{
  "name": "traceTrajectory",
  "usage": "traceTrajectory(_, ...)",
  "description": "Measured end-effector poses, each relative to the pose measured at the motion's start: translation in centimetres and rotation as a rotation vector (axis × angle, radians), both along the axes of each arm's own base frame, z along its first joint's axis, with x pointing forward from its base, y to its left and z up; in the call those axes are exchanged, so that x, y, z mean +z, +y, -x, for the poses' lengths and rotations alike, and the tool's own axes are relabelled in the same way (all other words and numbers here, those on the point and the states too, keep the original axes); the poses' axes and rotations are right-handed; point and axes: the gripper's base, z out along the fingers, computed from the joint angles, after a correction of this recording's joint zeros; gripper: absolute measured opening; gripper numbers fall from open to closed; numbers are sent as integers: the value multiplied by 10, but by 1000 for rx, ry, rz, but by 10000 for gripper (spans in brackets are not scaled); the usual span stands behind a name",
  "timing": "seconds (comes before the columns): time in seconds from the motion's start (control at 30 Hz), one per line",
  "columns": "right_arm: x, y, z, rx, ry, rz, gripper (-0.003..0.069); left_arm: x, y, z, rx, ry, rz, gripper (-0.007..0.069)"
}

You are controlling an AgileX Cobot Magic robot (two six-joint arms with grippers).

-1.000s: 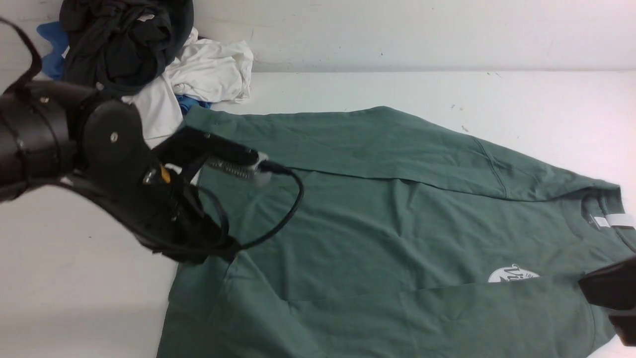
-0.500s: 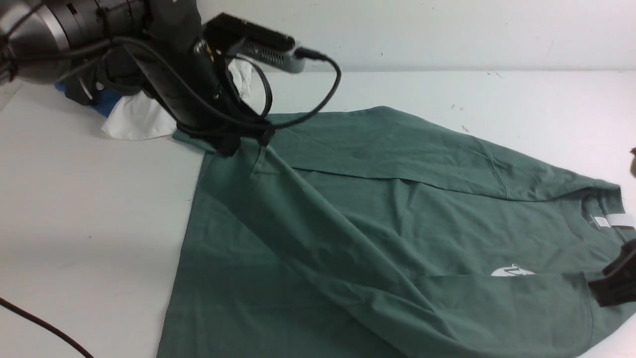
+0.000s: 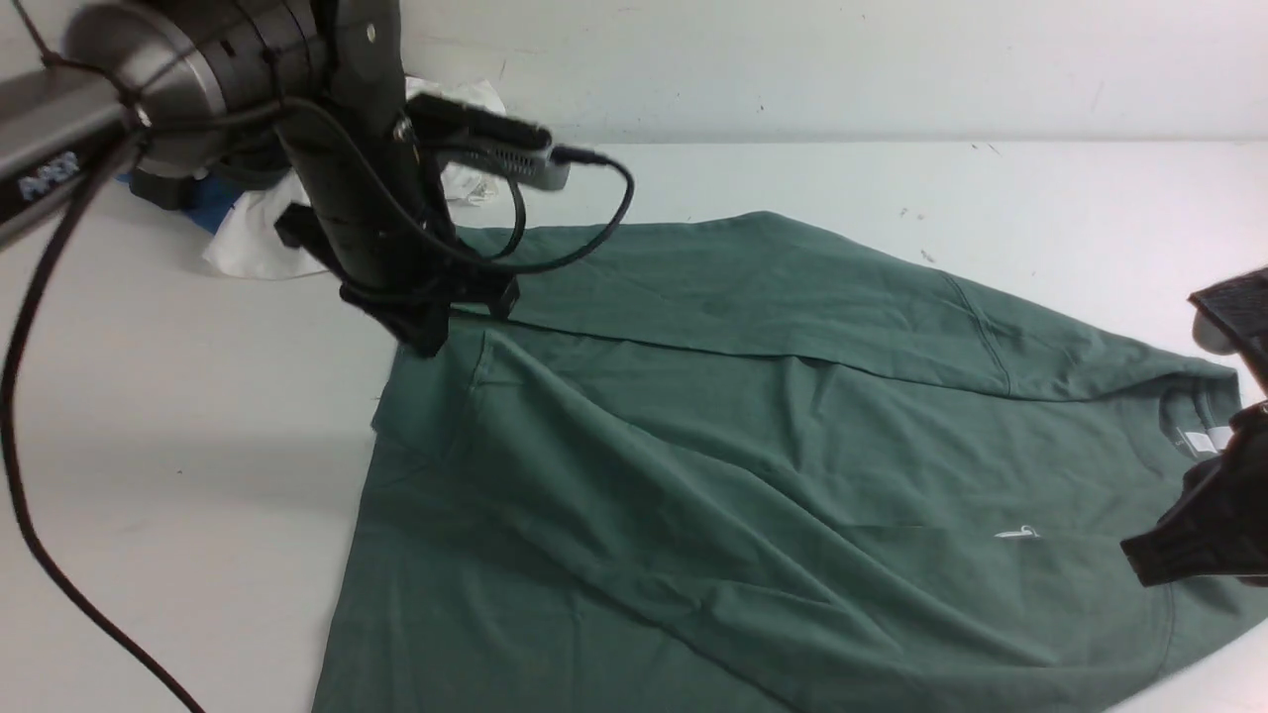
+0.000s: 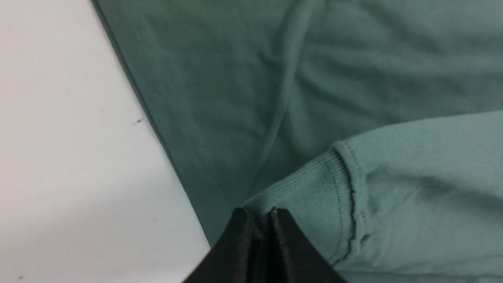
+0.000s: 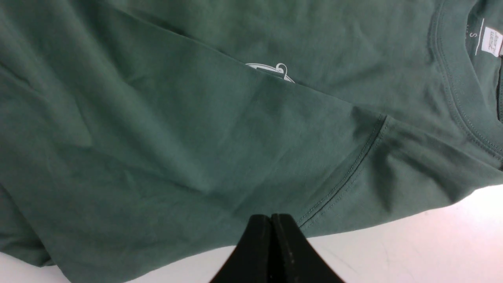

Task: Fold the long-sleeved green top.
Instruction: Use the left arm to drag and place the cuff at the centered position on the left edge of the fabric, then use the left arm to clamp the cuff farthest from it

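Observation:
The green long-sleeved top (image 3: 792, 416) lies spread across the table, neck to the right. Its near sleeve runs diagonally over the body toward the far left hem corner. There my left gripper (image 3: 436, 332) is shut on the ribbed cuff (image 4: 314, 184), which sits pinched between the jaws of the left gripper (image 4: 259, 212). The sleeve covers nearly all of the white chest print (image 5: 271, 70). The white neck label (image 5: 491, 41) shows inside the collar. My right gripper (image 5: 271, 216) is shut with nothing in it, above the top's near edge by the shoulder seam, and appears at the right edge as a dark shape (image 3: 1149, 569).
Behind the left arm lies a pile of other clothes, with a white garment (image 3: 258, 248) and some blue fabric (image 3: 213, 203) showing. A black cable (image 3: 40, 545) hangs down over the table on the left. A white wall closes the table's far side.
My left gripper has carried the near sleeve's cuff from the front left up and across the body to the far left hem corner. The sleeve now hides most of the print. The right gripper has shifted slightly.

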Motion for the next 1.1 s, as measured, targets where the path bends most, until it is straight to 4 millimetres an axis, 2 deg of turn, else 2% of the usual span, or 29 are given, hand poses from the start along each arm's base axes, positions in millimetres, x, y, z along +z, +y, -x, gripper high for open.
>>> traceTrajectory(0.07, 0, 0, 0, 0, -2, 2, -15, -24, 2, -8, 13, 40, -13, 17)
traceTrajectory(0.2, 0, 0, -1, 2, -11, 3, -15, -42, 1, -15, 14, 56, -18, 22)
traceTrajectory(0.27, 1, 0, -1, 3, -15, 2, -15, -45, 1, -15, 14, 61, -19, 27)
traceTrajectory(0.4, 1, 0, -2, 3, -19, 1, -15, -58, 2, -18, 7, 82, -51, 102)
traceTrajectory(0.43, 1, 0, -2, 3, -19, 1, -15, -59, 2, -18, 7, 81, -52, 115)
traceTrajectory(0.53, 1, 0, -2, 3, -19, 1, -15, -55, 4, -22, 6, 60, -78, 258)
traceTrajectory(0.67, 1, 0, -2, 3, -19, 1, -15, -28, 11, -37, 50, -29, -37, 429)
traceTrajectory(0.73, 1, 0, -2, 3, -19, 1, -15, -15, 19, -49, 87, -80, 2, 478)
traceTrajectory(0.83, 2, 0, -2, 3, -25, -1, -15, -14, 32, -69, 158, -130, 73, 506)
traceTrajectory(0.87, 3, 0, -2, 3, -25, -2, -15, -16, 36, -74, 179, -137, 87, 507)
traceTrajectory(0.97, 8, 1, -3, 1, -31, -7, -15, -41, 44, -94, 247, -145, 119, 507)
traceTrajectory(1.1, 12, 1, -3, -4, -22, -7, -15, -73, 42, -109, 308, -134, 136, 507)
